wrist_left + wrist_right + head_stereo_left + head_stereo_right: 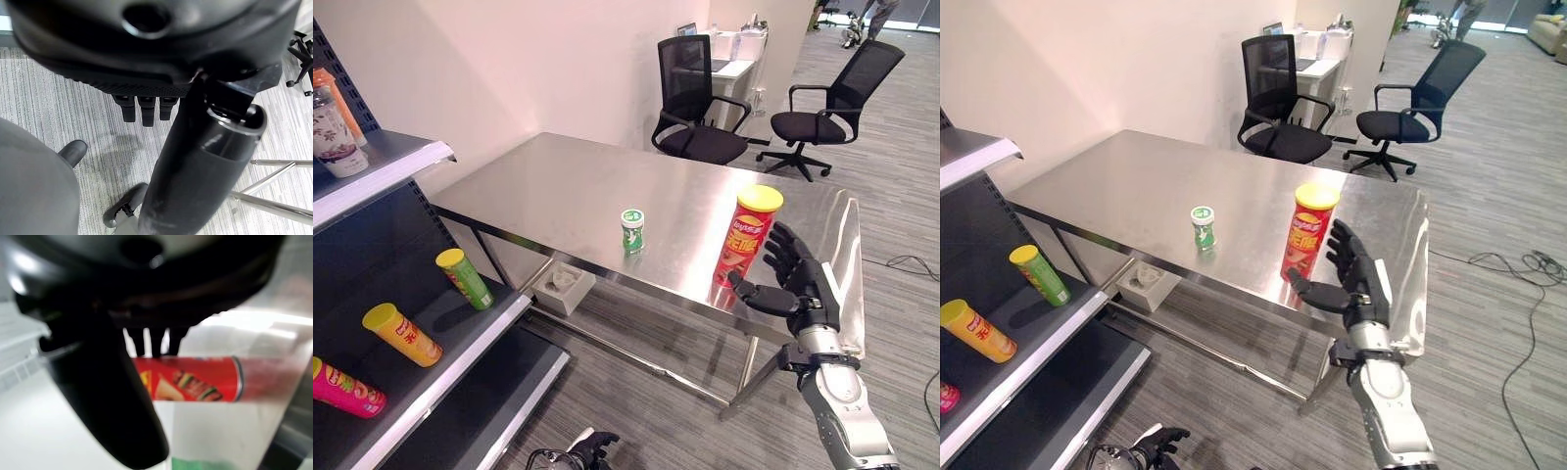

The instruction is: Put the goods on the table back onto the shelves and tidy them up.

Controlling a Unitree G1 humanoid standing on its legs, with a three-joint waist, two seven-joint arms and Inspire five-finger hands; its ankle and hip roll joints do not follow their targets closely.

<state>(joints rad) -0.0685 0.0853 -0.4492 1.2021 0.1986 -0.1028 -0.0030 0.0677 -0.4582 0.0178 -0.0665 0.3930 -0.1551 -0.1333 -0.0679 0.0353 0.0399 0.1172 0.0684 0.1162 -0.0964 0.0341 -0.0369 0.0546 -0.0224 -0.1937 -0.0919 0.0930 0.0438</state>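
My left hand (pixel 590 447) hangs low beside me over the carpet, fingers open and holding nothing, idle. My right hand (pixel 790 281) is raised at the tabletop's (pixel 568 186) near edge, fingers spread wide and thumb out, just beside the red crisp tube (pixel 743 235) but not yet closed on it; I cannot confirm contact. The tube stands upright close to the near right corner. Further in, toward the middle of the tabletop, stands a small green-and-white tub (pixel 632 231), also upright.

Judgement: the step in hand is the approach to the red tube. The next move calls for closing round its body without tipping it, then carrying it left to the shelf (pixel 460 338).

The right wrist view shows the tube past my straight fingers, clear of the palm. The left eye view shows more of the shelf: green (pixel 464 278), yellow (pixel 402 334) and pink (pixel 347 388) tubes standing on a lower board, bottles (pixel 335 127) above. Two office chairs (pixel 695 98) stand beyond the far edge.
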